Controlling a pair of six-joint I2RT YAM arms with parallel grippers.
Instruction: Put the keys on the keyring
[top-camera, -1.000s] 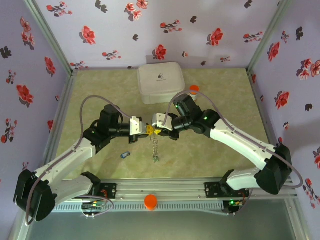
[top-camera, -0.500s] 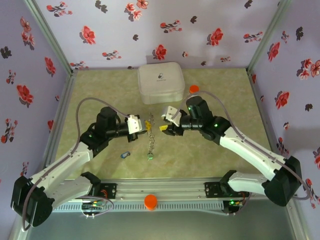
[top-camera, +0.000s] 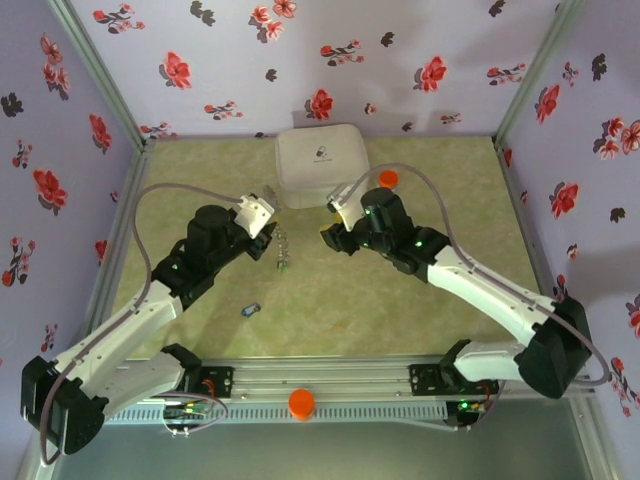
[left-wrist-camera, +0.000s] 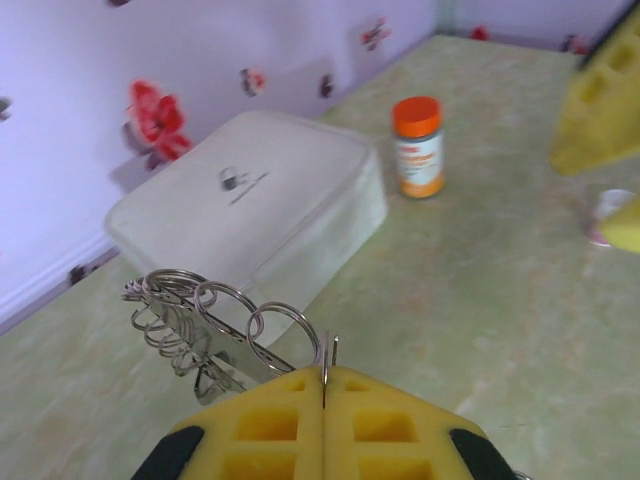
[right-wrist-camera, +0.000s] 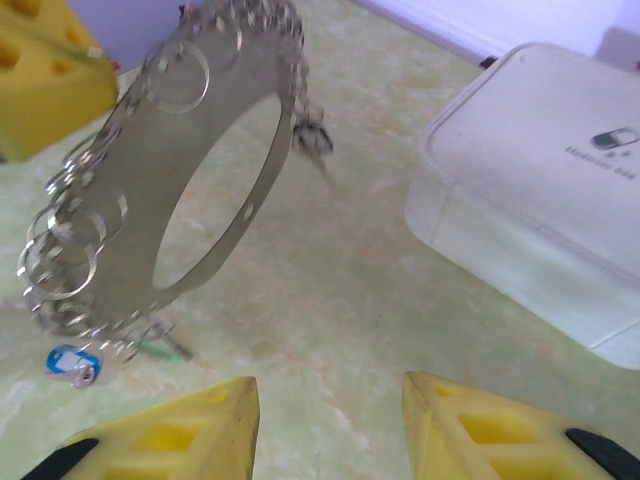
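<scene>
My left gripper (top-camera: 266, 226) is shut on the keyring (top-camera: 282, 248), which hangs below it over the table's middle. In the left wrist view the yellow pads (left-wrist-camera: 270, 420) pinch a thin wire ring, and the keyring's (left-wrist-camera: 215, 330) small rings fan out to the left. In the right wrist view the keyring (right-wrist-camera: 255, 195) is a flat grey loop hung with several small rings, a green-tagged key (right-wrist-camera: 160, 348) at its low end. A blue-headed key (top-camera: 250, 310) lies loose on the table. My right gripper (top-camera: 330, 226) stands open to the keyring's right, nothing between its fingers (right-wrist-camera: 170, 440).
A white square case (top-camera: 322, 165) sits at the back centre, close behind both grippers. A pill bottle (top-camera: 388, 180) with an orange cap stands to its right. Flowered walls close in the left, back and right sides.
My right gripper has opened, let go of the keyring and drawn back to the right. My left gripper has carried the keyring up and toward the back left.
</scene>
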